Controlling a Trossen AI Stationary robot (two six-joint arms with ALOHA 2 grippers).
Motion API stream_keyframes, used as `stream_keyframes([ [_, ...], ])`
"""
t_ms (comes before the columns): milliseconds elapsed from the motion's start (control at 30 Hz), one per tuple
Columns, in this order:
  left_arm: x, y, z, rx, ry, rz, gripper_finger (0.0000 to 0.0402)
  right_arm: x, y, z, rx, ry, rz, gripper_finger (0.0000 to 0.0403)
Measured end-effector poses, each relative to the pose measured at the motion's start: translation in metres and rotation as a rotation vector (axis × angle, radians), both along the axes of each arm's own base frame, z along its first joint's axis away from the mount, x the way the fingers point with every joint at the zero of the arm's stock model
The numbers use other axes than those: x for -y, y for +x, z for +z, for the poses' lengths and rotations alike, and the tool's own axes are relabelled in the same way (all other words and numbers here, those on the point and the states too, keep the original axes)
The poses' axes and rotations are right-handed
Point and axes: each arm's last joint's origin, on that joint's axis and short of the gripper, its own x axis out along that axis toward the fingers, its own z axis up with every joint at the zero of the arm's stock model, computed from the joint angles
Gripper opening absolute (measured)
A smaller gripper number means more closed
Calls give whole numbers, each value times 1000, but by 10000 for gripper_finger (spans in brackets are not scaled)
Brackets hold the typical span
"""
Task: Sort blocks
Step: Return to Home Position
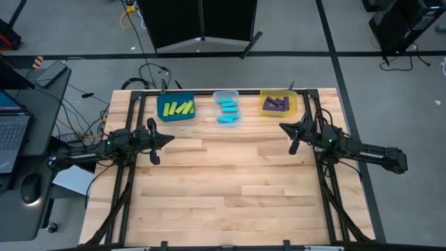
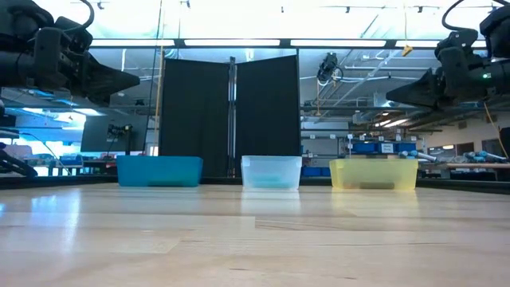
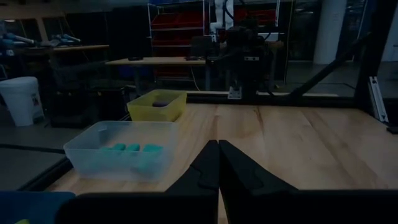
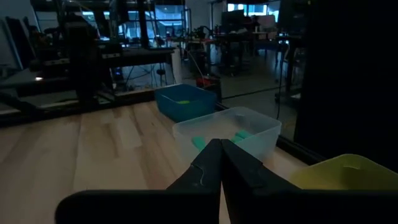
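The blocks lie in three bins along the table's far edge: lime green blocks (image 1: 177,108) in the blue bin (image 1: 175,116), cyan blocks (image 1: 228,110) in the clear bin (image 1: 226,93), purple blocks (image 1: 276,104) in the yellow bin (image 1: 293,104). My left gripper (image 1: 171,139) is shut and empty, held above the table at its left side, pointing toward the right edge. My right gripper (image 1: 281,126) is shut and empty, held above the table at the right side, pointing left. The shut fingertips show in the left wrist view (image 3: 218,144) and the right wrist view (image 4: 219,144).
The bins stand in a row in the low view: blue (image 2: 159,171), clear (image 2: 272,171), yellow (image 2: 374,173). A dark frame (image 1: 324,174) runs along the table's sides. A desk with a laptop (image 1: 14,132) stands off the left side.
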Motion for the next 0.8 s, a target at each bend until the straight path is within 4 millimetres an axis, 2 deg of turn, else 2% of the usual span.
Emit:
stream_keyframes([
  [800,0,0,0,-1,0,0,10,0,0,0,0,0,2,23],
])
